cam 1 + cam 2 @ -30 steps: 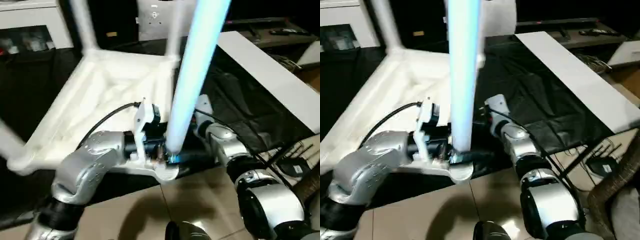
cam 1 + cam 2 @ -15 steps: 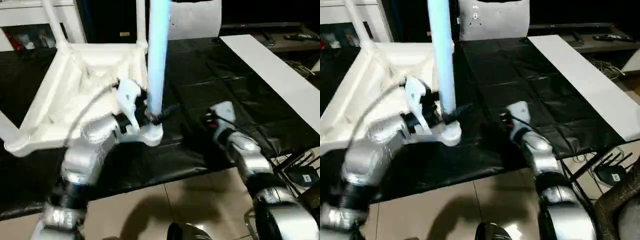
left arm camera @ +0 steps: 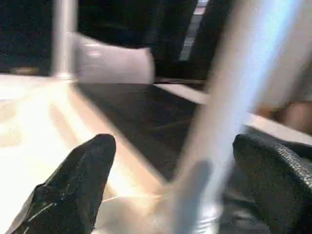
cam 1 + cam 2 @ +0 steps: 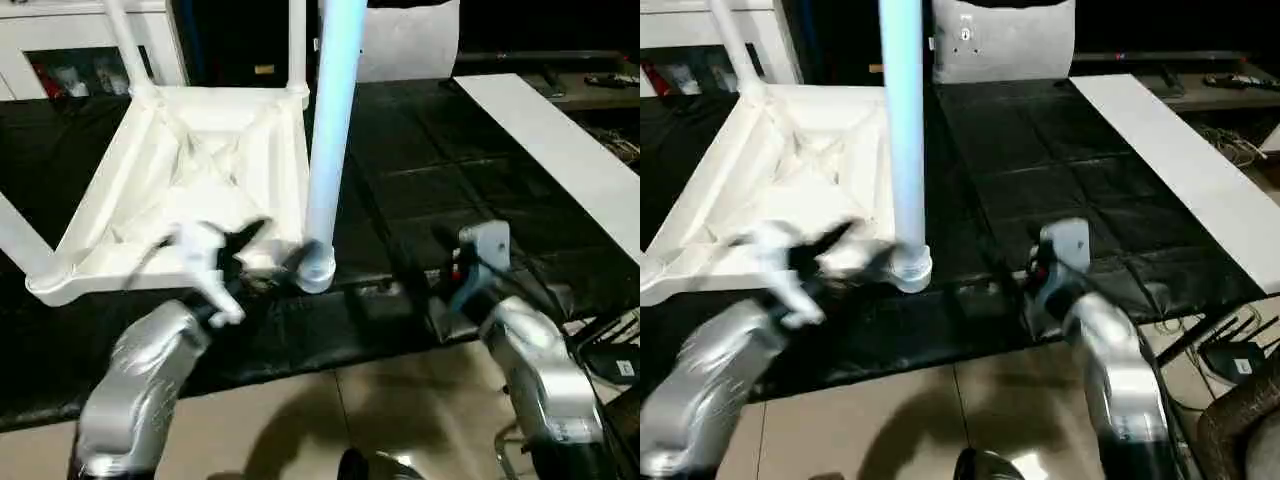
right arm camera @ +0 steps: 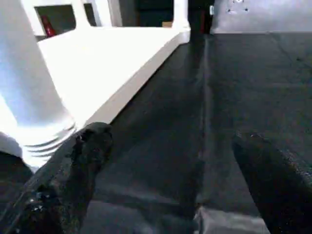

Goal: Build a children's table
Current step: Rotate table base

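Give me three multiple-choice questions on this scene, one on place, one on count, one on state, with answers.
1. The table lies: A upside down on the black sheet; B on the floor; C upright on its legs.
2. Legs standing in sockets: A one; B two; C four.
3. The right hand is: A shut on a leg; B open, empty; C holding a screw.

A: ribbed underside faces up. C: near leg, left leg, two far ones. B: right wrist view shows fingers apart over bare sheet.
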